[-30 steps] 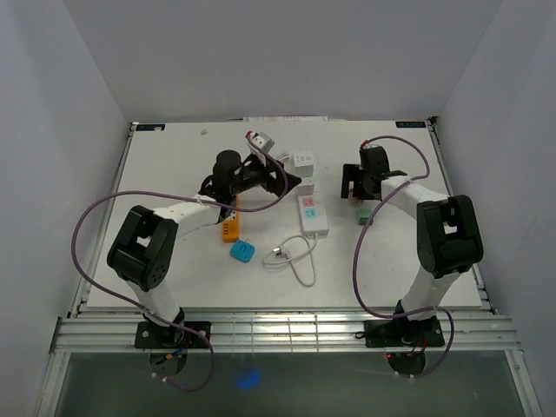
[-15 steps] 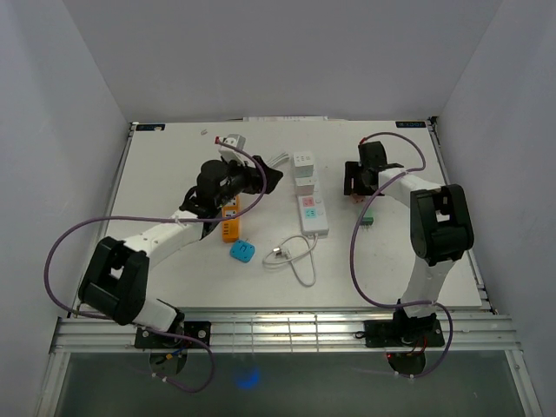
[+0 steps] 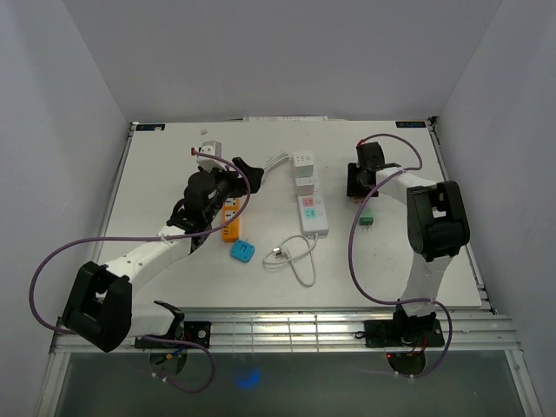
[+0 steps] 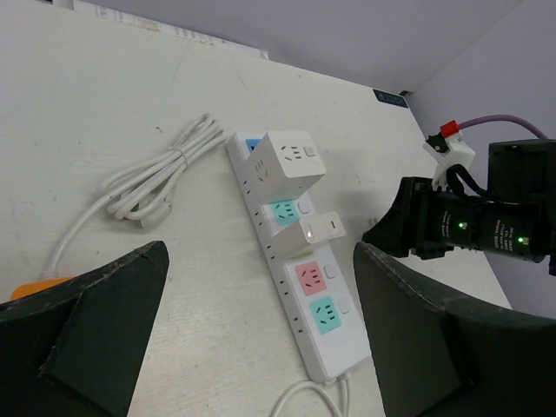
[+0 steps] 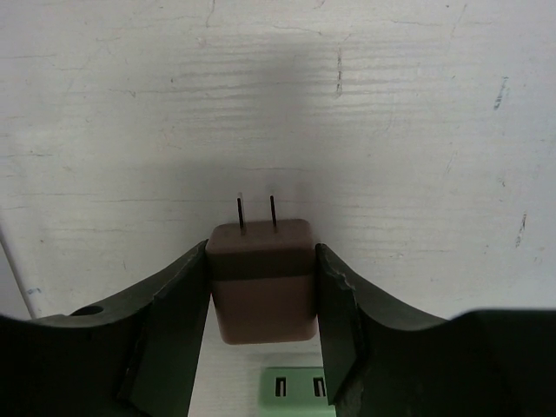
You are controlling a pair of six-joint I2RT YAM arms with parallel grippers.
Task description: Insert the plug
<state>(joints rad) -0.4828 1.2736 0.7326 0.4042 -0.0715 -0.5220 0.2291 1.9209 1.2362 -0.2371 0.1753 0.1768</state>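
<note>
The brown plug point(image 5: 262, 278) sits at the counter point(image 5: 408, 130), prongs pointing away. From above it is hidden under the right end effector point(image 5: 262, 252), whose fingers clamp both its sides. A green adapter point(image 5: 300, 384) is cut off at the frame edge. The left end effector point(image 4: 259, 261) hangs spread wide near the power strip point(image 4: 313, 282), its arm stretched forward.

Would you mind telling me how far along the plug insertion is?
Done: the right hand sits around the brown plug, fingers against both sides. In hand: the grip; the plug seems to lie on the table. Left: carrying it to the power strip and pressing it into a free socket. The left hand hangs open near the strip.
</note>
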